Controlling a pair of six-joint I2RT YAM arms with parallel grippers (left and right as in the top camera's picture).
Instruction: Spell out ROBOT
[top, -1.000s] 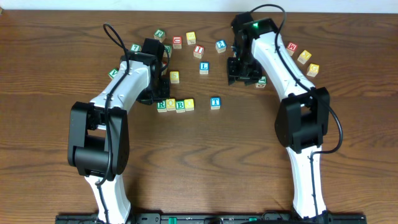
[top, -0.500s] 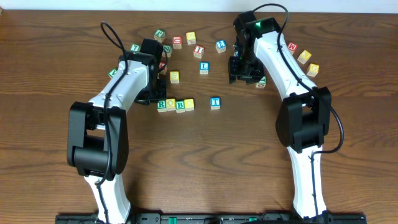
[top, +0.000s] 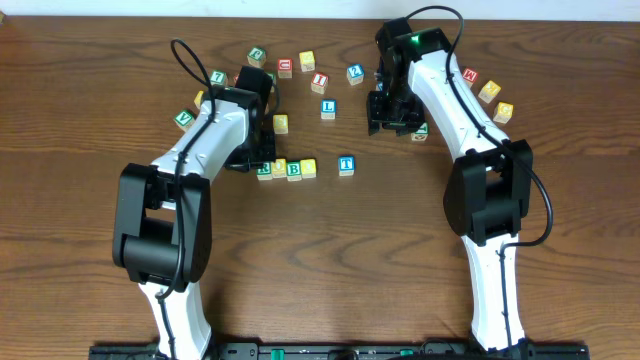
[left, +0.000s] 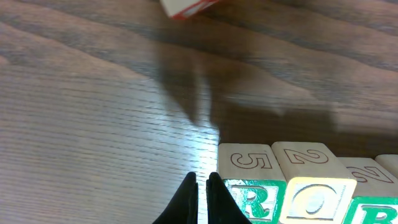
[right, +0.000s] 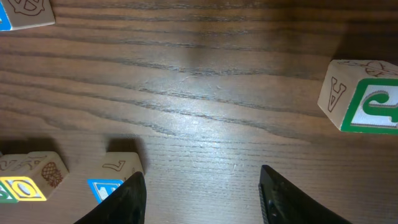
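R cube (left: 249, 200) heads a row with O (left: 314, 199), B (left: 373, 210) and a yellow cube (top: 308, 167), left of centre. Only the left wrist view shows my left claw (left: 200, 180) pinched shut just beside it, hidden under my arm (top: 215, 125) overhead. T (top: 346, 165) sits apart, right. My right claw (right: 202, 174) gapes empty near the L cube (right: 109, 186).

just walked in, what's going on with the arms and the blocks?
They are spelling ROBOT with letter cubes. Four already sit in a row: R cube, yellow O cube, B cube and a second yellow cube. The T cube stands apart past that end, not yet joined. The left tool is shut and empty, low beside the R cube. The right tool hovers open and empty among spare cubes.
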